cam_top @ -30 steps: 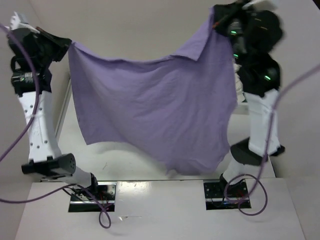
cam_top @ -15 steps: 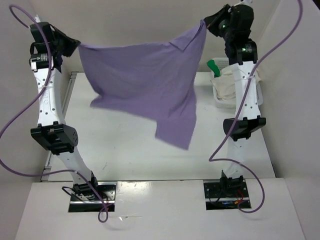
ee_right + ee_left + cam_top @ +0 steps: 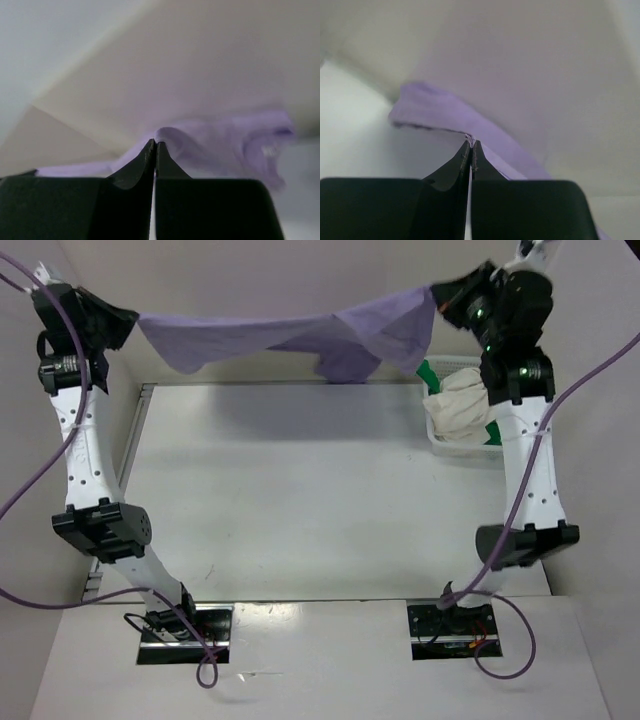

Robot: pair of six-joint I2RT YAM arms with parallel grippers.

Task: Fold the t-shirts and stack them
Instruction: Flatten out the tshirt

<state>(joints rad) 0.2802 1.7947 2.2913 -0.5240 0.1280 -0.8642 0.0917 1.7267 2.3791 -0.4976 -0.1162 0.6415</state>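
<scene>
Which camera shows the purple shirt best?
The top view: it shows the whole purple shirt stretched in the air between the left tool and right tool. Each wrist view shows only a small strip of cloth pinched at its own tool's tips.

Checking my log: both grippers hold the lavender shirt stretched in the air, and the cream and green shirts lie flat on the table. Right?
Not quite: the top external view shows the cream shirt and green shirt bunched in the white basket, not flat on the table. The left gripper and right gripper do hold the lavender shirt stretched in the air.
</scene>
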